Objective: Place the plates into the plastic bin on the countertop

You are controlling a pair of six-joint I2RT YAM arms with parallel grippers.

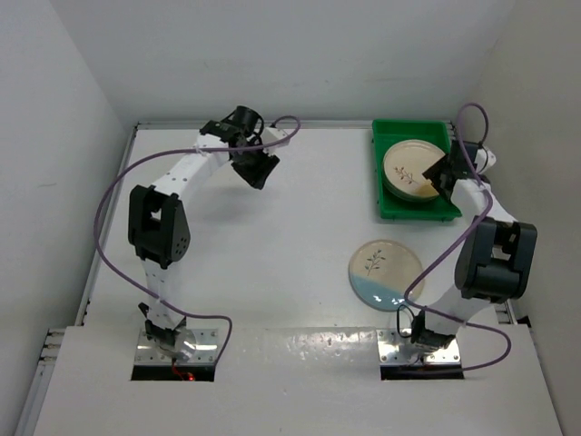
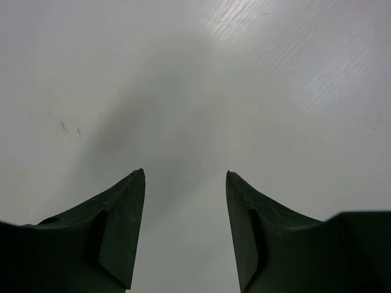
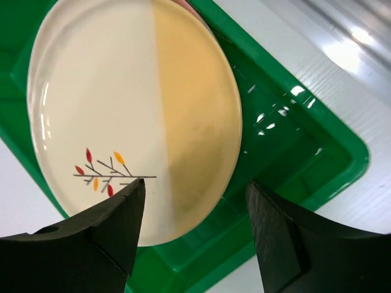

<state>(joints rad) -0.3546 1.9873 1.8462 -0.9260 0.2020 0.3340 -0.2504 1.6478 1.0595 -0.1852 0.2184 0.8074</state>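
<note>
**Right gripper (image 3: 195, 186) hangs open over plate in bin (image 3: 305, 165)**

Jaws spread wide with nothing between them, the right gripper hovers over the edge of a yellow plate (image 3: 122, 91). This plate tops a stack (image 1: 404, 188) lying in the green bin at the far right of the countertop (image 1: 272, 263). A blue plate (image 1: 386, 272) lies on the countertop nearer the arms. The left gripper (image 2: 186, 177), also open and empty, hangs over the countertop well left of the bin.

The white glossy surface (image 1: 272, 263) carries a green plastic bin (image 1: 385, 204) at the upper right of the frame and a blue-segmented plate (image 1: 385, 272) lying flat just below it, apart.
</note>
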